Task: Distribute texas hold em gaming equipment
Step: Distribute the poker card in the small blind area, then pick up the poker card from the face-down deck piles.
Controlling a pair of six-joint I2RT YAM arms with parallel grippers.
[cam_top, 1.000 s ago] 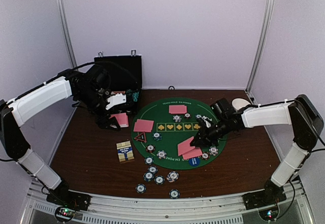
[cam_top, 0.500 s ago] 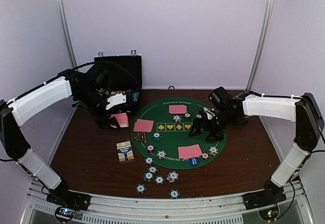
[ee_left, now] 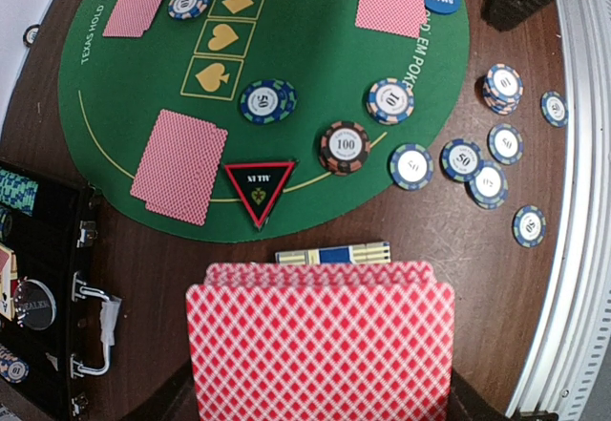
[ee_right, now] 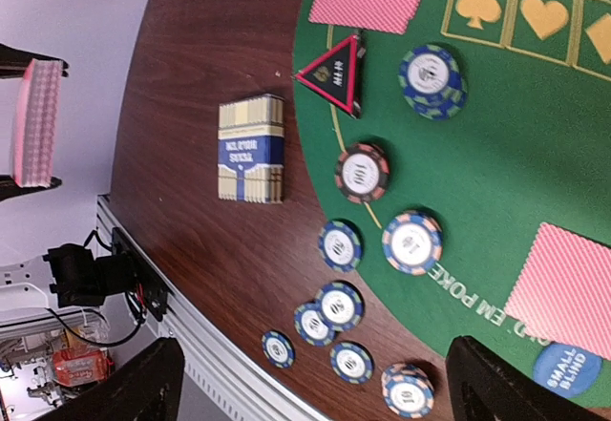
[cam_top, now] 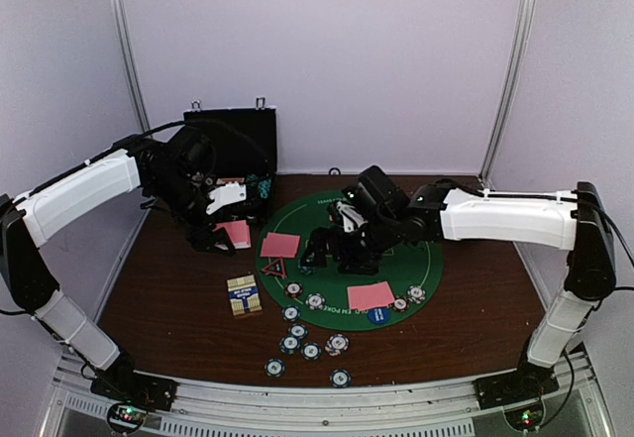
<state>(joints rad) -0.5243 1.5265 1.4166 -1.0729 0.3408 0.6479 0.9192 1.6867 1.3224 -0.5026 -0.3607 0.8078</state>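
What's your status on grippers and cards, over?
Left gripper shut on card stack, beside the green mat. Right gripper open, empty, over the mat. Three card piles laid on it; nothing blocking seen.

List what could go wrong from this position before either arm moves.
1. The stack of cards in the left gripper looks splayed along its top edge. A card may slip out in transit.
2. The right gripper hangs open over the green mat near the triangle and the 100 chip. A low sweep could scatter them.
3. Both grippers work on the left half of the table and might collide.
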